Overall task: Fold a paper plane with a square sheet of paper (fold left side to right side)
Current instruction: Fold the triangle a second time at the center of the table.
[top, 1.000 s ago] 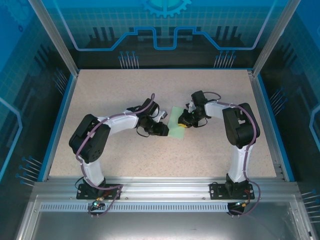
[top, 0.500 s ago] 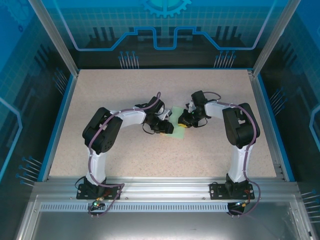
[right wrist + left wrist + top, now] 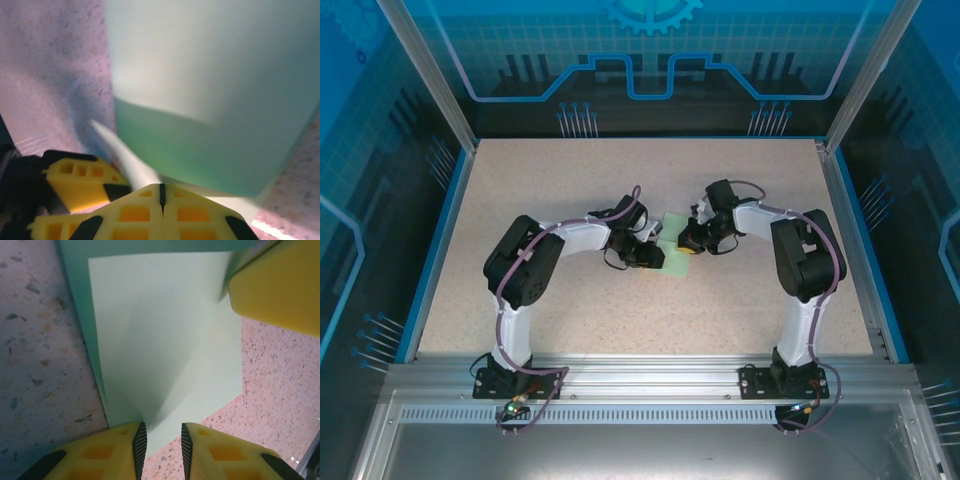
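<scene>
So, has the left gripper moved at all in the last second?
Yes. The left gripper slid slightly right, away from the table's blue left rim, further over the green paper.

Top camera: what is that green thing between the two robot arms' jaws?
The square sheet of paper lies there on the speckled table, reaching from one arm's jaws to the other's. The top view shows it.

Mint-green sheet (image 3: 673, 240) on speckled table (image 3: 570, 180), left fingers (image 3: 656, 258), right fingers (image 3: 688, 247) flanking it
</scene>
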{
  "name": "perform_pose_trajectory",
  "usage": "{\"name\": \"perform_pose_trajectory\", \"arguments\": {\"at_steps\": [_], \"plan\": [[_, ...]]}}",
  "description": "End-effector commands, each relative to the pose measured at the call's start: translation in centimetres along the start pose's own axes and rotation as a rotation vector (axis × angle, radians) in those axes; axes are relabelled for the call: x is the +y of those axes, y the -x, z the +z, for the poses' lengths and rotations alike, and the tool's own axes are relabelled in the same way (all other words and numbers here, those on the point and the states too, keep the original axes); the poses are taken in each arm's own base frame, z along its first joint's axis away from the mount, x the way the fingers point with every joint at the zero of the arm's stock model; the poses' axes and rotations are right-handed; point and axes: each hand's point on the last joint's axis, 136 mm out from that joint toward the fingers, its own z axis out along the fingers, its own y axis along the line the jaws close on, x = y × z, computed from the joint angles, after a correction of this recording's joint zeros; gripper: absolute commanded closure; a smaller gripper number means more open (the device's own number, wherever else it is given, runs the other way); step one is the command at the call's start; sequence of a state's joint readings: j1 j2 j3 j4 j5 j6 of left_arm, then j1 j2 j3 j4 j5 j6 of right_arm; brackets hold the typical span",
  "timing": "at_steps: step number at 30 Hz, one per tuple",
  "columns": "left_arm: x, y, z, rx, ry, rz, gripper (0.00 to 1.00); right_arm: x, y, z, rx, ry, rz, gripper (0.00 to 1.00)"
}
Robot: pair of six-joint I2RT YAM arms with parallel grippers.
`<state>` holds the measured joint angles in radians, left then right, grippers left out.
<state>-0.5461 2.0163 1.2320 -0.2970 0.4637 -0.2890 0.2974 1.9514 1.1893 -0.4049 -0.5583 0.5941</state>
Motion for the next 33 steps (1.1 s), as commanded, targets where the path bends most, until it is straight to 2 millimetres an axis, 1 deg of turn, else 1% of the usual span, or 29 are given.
{"name": "perform_pose_trajectory", "arguments": {"at_steps": [1, 7, 12, 16, 20, 23, 27, 33], "plan": [[3.0, -3.4, 0.4, 0.093, 0.112, -0.058, 0.71, 1.5, -1.9, 0.5, 0.074, 0.038, -0.036, 1.00], [3.5, -3.6, 0.4, 0.097, 0.145, -0.057, 0.73, 2.0, -2.9, 2.6, 0.121, 0.032, -0.037, 1.00], [3.6, -3.8, 0.5, 0.102, 0.157, -0.054, 0.74, 2.5, -2.6, 3.5, 0.138, 0.029, -0.049, 1.00], [3.7, -3.9, 0.5, 0.104, 0.166, -0.056, 0.74, 2.1, -2.5, 4.0, 0.150, 0.004, -0.046, 1.00], [3.9, -4.1, 0.6, 0.106, 0.180, -0.055, 0.74, 1.0, -2.8, 4.1, 0.165, -0.052, -0.042, 1.00], [4.1, -4.1, 0.6, 0.106, 0.188, -0.057, 0.74, 0.4, -3.1, 4.1, 0.175, -0.065, -0.031, 1.00], [4.4, -4.2, 0.6, 0.108, 0.199, -0.063, 0.75, -0.8, -3.4, 4.3, 0.184, -0.090, -0.012, 1.00], [4.9, -4.6, 0.7, 0.117, 0.217, -0.068, 0.75, -2.0, -1.9, 2.9, 0.150, -0.118, -0.021, 0.99]]}}
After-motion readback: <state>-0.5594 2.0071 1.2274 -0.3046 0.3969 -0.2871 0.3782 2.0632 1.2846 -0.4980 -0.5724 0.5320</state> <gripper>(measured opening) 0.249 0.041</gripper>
